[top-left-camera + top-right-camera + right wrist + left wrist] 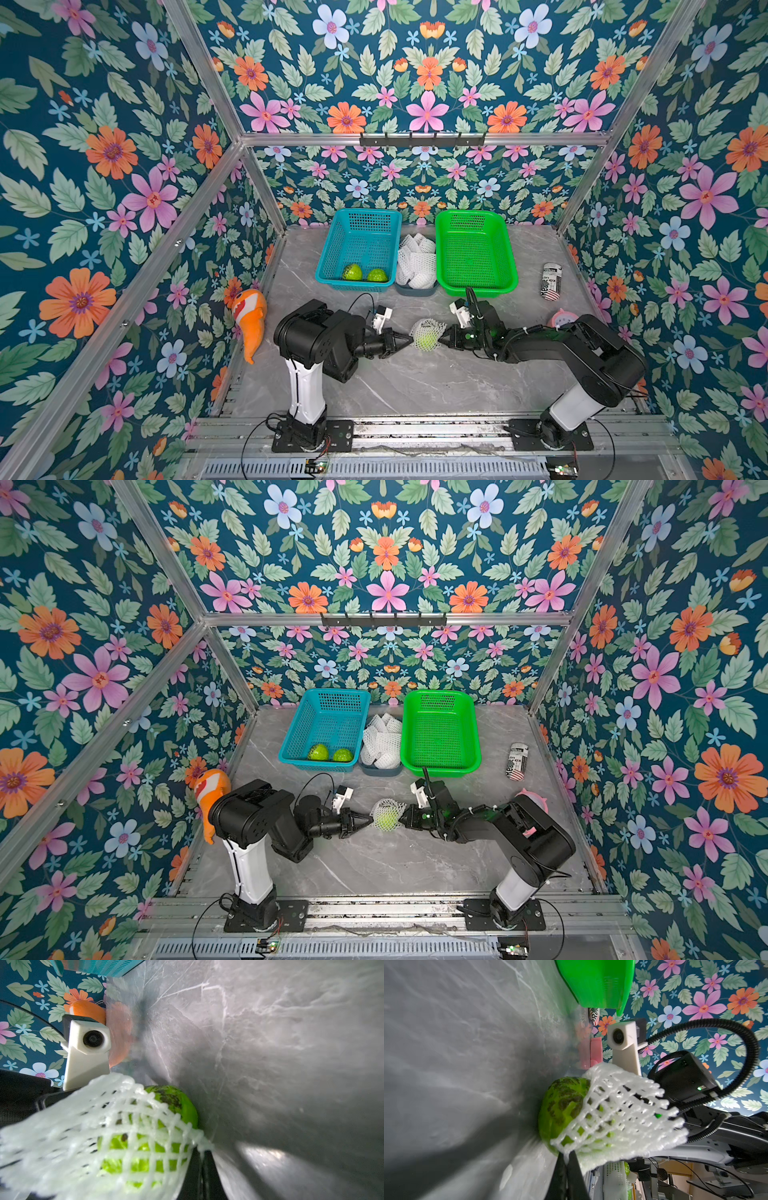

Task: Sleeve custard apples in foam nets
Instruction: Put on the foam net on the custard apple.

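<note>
We see one bright green, bumpy custard apple point(426, 341) resting on the grey marble tabletop point(415, 382) in front of the blue perforated plastic basket point(353, 286). A white foam mesh net point(428, 326) is drawn over its top, leaving its lower part bare. Our left gripper point(409, 340) is pressed together on one edge of the net, and our right gripper point(444, 335) pinches the opposite edge. Two more custard apples point(352, 272) lie at the blue basket's near end. Just right of that basket, a pile of spare foam nets point(417, 259) fills a small grey tray point(415, 289). Just right of the tray stands the green perforated plastic basket point(478, 293).
</note>
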`<action>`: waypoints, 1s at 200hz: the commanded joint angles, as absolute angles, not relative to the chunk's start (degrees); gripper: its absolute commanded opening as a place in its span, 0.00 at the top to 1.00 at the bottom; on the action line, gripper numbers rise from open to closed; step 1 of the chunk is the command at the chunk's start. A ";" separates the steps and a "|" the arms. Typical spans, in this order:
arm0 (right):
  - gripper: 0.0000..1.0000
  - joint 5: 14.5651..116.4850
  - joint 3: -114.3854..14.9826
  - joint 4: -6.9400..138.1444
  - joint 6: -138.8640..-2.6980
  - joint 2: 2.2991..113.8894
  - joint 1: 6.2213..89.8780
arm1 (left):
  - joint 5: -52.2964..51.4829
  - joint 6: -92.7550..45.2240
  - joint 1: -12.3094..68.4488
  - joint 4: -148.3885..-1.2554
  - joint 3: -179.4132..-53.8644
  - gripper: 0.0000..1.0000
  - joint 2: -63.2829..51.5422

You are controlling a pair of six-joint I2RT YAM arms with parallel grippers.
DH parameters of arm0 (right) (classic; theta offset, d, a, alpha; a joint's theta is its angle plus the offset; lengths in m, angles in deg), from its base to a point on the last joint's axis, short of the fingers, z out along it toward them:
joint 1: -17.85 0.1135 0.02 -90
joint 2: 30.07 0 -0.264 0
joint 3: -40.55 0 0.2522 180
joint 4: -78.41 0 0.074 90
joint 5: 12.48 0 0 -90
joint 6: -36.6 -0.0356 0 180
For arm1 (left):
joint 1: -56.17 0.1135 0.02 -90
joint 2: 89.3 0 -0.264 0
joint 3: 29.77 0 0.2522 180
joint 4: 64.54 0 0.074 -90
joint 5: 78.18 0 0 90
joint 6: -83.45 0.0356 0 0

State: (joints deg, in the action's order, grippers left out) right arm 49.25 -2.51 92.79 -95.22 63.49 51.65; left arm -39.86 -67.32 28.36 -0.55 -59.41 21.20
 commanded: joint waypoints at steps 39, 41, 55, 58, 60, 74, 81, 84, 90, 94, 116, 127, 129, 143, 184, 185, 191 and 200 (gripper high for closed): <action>1.00 51.53 -3.23 91.34 -93.74 63.44 52.99 | -37.71 -58.31 27.97 -15.50 -60.52 1.00 17.96; 1.00 51.67 -3.26 91.30 -93.74 63.44 53.07 | -37.67 -58.14 27.91 -15.87 -60.57 1.00 17.82; 1.00 52.69 -3.28 90.86 -93.48 63.17 53.26 | -36.58 -55.67 27.31 -20.60 -61.52 1.00 16.78; 1.00 53.07 -3.28 90.69 -93.40 63.09 53.32 | -36.23 -55.04 27.10 -21.95 -61.79 1.00 16.45; 1.00 53.26 -3.27 90.56 -93.32 63.09 53.35 | -36.05 -54.55 27.04 -22.75 -61.92 1.00 16.22; 1.00 53.77 -3.61 90.10 -93.12 62.83 53.51 | -35.09 -53.20 26.73 -25.71 -62.34 1.00 15.01; 1.00 54.07 -3.81 89.62 -92.93 62.74 53.57 | -34.79 -52.88 26.73 -26.74 -62.59 1.00 14.65; 1.00 54.21 -3.85 89.49 -92.85 62.74 53.61 | -34.71 -52.80 26.73 -26.94 -62.61 1.00 14.55; 1.00 54.67 -3.96 89.24 -92.66 62.61 53.67 | -34.40 -52.63 26.60 -27.32 -62.78 1.00 14.46; 1.00 54.90 -4.10 88.98 -92.60 62.59 53.79 | -34.09 -52.52 26.63 -27.81 -62.90 1.00 14.41; 1.00 55.42 -4.41 88.44 -92.23 62.57 53.96 | -33.03 -52.29 26.64 -29.24 -63.43 1.00 14.50; 1.00 55.93 -4.41 88.14 -92.23 62.45 54.14 | -32.89 -52.18 26.56 -29.44 -63.70 1.00 14.59; 1.00 55.98 -4.41 88.01 -92.19 62.47 54.15 | -32.75 -52.21 26.55 -29.48 -63.67 1.00 14.63; 1.00 56.84 -4.52 87.45 -91.99 62.40 54.15 | -32.02 -51.56 26.48 -31.26 -64.33 1.00 14.50; 1.00 58.45 -4.91 86.55 -91.67 61.28 54.40 | -30.42 -50.47 26.43 -34.89 -65.47 1.00 14.58; 1.00 58.45 -4.97 86.50 -91.69 61.26 54.36 | -30.39 -50.48 26.40 -34.98 -65.49 1.00 14.63; 1.00 58.37 -5.11 86.37 -91.63 61.10 54.40 | -30.37 -50.58 26.40 -34.92 -65.59 1.00 14.72; 1.00 58.41 -5.45 86.13 -91.63 60.94 54.36 | -30.34 -50.91 26.42 -34.89 -65.77 1.00 14.76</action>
